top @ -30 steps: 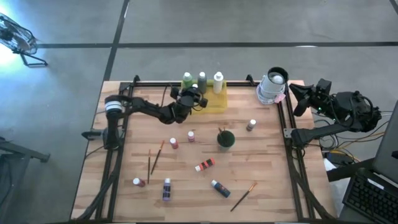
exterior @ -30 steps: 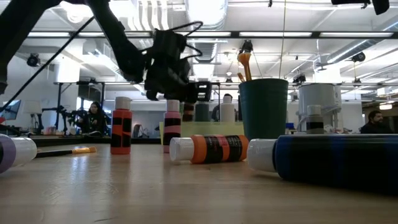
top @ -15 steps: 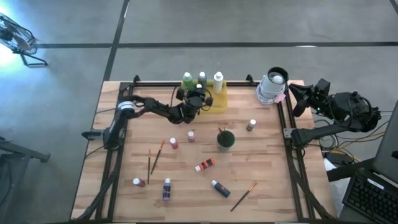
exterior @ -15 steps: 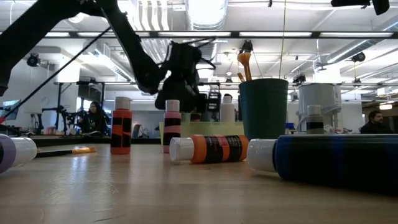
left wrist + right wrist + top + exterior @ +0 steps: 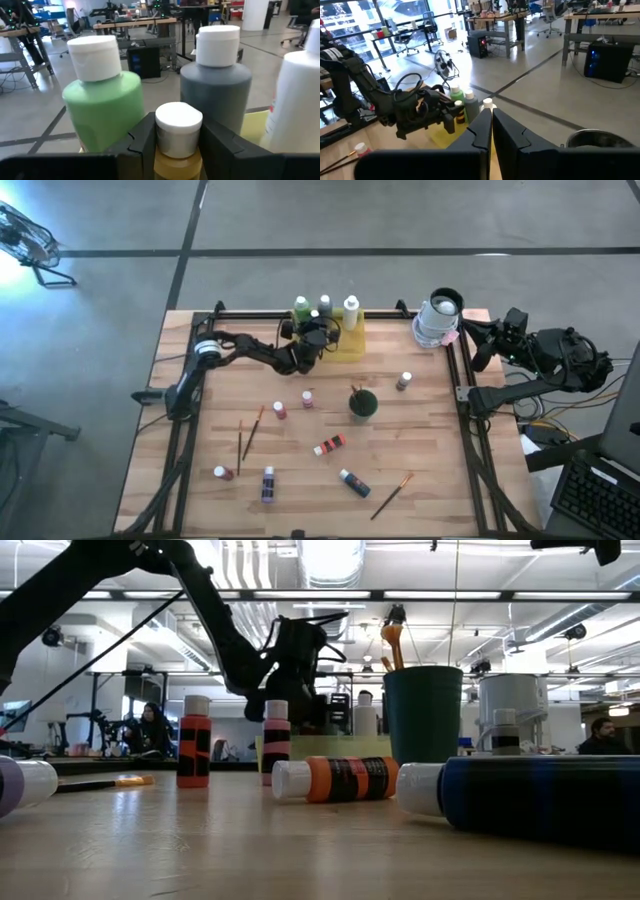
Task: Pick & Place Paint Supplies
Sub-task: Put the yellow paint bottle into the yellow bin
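Now, step: left gripper jaws hold a small yellow-brown white-capped paint bottle over the see-through yellow tray.
Right gripper: jaws shut, empty, waiting beside the desk.
Next: lower it, let go.

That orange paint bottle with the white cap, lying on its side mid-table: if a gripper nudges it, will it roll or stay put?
The orange paint bottle lies on its side on the wooden table, and its body looks round, so a sideways nudge would probably roll it. It looks like rigid plastic and should not flex. Its label looks smooth, so the fingers may slip.
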### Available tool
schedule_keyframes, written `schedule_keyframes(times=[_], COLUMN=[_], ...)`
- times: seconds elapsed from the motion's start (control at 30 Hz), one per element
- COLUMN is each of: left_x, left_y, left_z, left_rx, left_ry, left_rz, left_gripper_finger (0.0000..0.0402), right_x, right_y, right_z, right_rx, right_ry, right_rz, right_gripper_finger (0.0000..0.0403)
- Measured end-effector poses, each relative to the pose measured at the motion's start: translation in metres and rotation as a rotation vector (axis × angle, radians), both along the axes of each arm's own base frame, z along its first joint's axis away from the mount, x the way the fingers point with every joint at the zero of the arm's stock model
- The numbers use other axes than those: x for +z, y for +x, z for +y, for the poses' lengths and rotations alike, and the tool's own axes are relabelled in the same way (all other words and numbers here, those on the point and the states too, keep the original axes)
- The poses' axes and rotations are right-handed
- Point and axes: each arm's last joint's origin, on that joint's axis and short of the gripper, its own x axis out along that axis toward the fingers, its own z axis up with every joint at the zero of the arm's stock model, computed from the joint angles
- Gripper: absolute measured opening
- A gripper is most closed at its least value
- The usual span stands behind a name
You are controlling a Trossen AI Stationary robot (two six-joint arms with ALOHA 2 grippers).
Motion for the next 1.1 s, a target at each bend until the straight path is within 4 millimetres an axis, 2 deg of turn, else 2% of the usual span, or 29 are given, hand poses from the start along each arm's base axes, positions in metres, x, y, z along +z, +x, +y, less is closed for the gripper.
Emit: schedule_keyframes(times=[0.43,1.1], left_x=[-0.0022,-0.0024], left_y=[0.0010,-0.0007], left_z=[0.0051,0.0052], left_rx=[-0.050,-0.009], left_ry=[-0.039,-0.040], left_rz=[-0.012,-0.029], left_gripper_finger=[0.0121,0.0121], right_x=[-0.0001,-0.0017], right_y=[0.0000,-0.0003], right_z=[0.0000,0.0001], right_rx=[0.001,0.006], right_ry=[0.003,0.001], right_rz=[-0.001,0.017], right_gripper_finger=[0.0024,0.0009])
